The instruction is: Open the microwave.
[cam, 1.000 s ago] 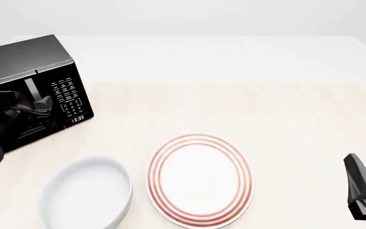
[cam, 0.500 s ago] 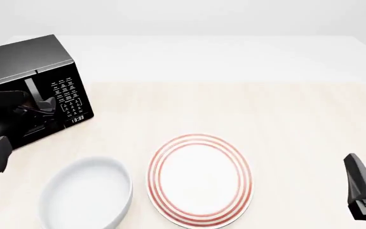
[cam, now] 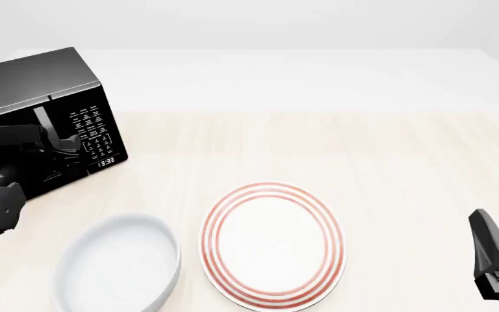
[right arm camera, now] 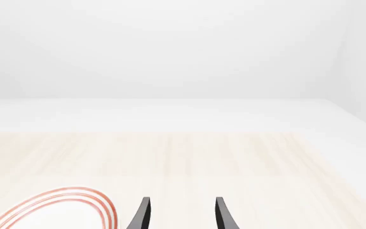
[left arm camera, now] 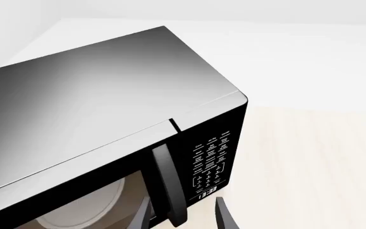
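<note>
The microwave (cam: 33,88) is a glossy black box at the table's far left, with a white-labelled keypad (cam: 93,133) and a clock reading 13:33. Its dark glass door looks closed. In the left wrist view the microwave (left arm camera: 100,95) fills the left and middle of the frame, with its vertical handle (left arm camera: 164,176) and the white turntable (left arm camera: 81,210) behind the glass. My left gripper (cam: 59,143) is open at the handle, and its two fingers (left arm camera: 224,217) straddle it in the left wrist view. My right gripper (cam: 483,224) is open and empty at the near right, also seen in its wrist view (right arm camera: 181,205).
A white plate with red rings (cam: 273,244) lies in the near middle, its rim showing in the right wrist view (right arm camera: 75,200). A white bowl (cam: 119,263) sits to the plate's left, close to my left arm. The light wood table (cam: 362,149) stretches to the right.
My left arm has shifted and its wrist has lifted a little, while its gripper stays at the microwave handle. The right arm has not moved.
</note>
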You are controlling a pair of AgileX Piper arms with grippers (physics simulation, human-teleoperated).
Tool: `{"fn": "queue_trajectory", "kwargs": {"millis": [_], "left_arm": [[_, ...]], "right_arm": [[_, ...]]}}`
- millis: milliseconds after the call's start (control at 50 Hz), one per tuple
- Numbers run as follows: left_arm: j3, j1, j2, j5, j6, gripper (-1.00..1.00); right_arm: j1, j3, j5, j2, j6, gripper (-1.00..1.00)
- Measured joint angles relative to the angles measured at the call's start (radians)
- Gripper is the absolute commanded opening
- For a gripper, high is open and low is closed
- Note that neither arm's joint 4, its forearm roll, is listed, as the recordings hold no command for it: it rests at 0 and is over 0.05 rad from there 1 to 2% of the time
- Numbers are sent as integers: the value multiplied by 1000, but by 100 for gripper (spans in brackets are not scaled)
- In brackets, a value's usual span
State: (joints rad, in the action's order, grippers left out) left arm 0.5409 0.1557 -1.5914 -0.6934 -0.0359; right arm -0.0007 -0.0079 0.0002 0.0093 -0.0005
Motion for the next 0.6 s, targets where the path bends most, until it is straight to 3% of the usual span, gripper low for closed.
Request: {"fn": "queue_trajectory", "kwargs": {"millis": [600], "left_arm": [[42,-3,-90,-20,6,100]], "right_arm": [[0,0,0,0,0,100]]}}
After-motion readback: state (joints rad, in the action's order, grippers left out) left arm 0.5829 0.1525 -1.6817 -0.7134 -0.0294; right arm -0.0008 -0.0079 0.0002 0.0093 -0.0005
